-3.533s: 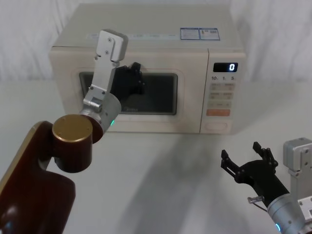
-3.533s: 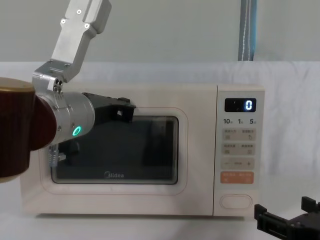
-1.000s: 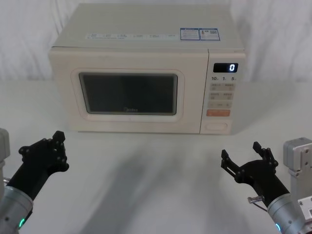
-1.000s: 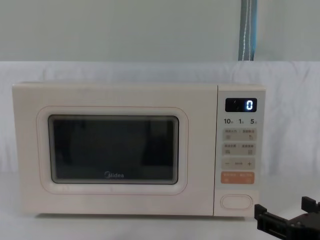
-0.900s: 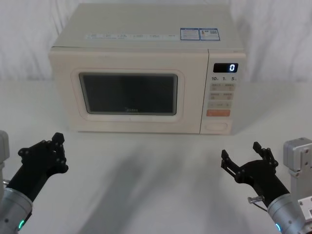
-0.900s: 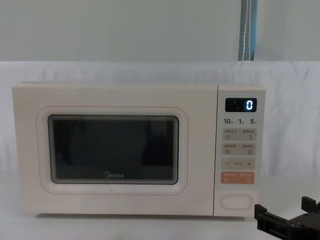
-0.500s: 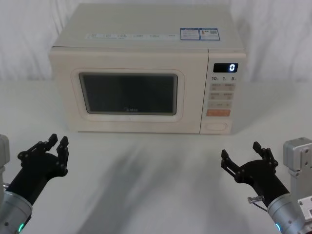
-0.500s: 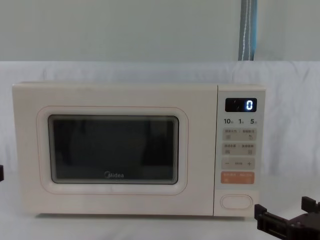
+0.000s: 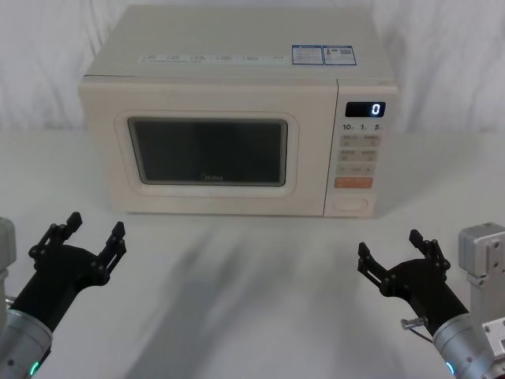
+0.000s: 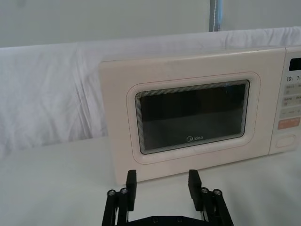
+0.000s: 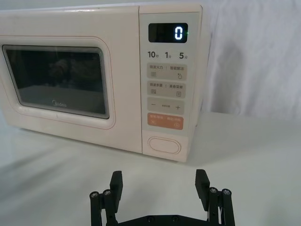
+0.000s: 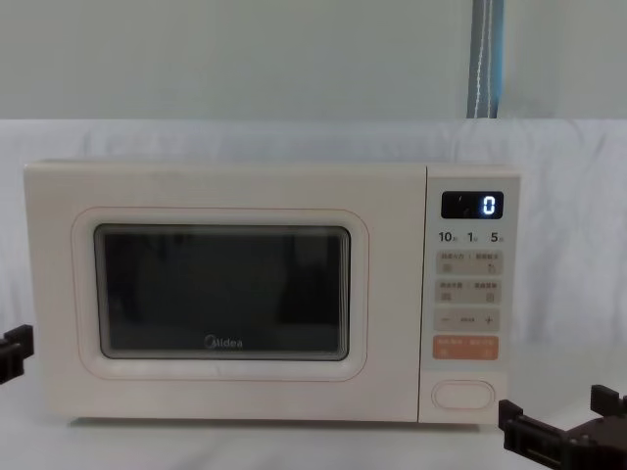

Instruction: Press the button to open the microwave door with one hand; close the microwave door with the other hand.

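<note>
The cream microwave [image 9: 237,71] stands at the back of the table, its display reading 0. The microwave door [image 9: 207,197] sits flush with the front, shut. At the foot of the control panel is the wide pill-shaped button [image 9: 352,204], also in the right wrist view as the button [image 11: 164,145]. My left gripper [image 9: 96,227] hovers low at the front left, open and holding nothing, well short of the door [image 10: 193,117]. My right gripper [image 9: 390,246] hangs open at the front right, facing the panel from a distance, its fingers [image 12: 511,419] below the button [image 12: 463,395].
A white cloth covers the table [image 9: 252,300] and the wall behind. A blue-grey strip [image 12: 485,59] hangs behind the microwave on the right. Open tabletop lies between both grippers and the microwave's front.
The left arm, earlier raised against the door, has drawn back to the front left, and its fingers have spread open in the last second. The right gripper has stayed still.
</note>
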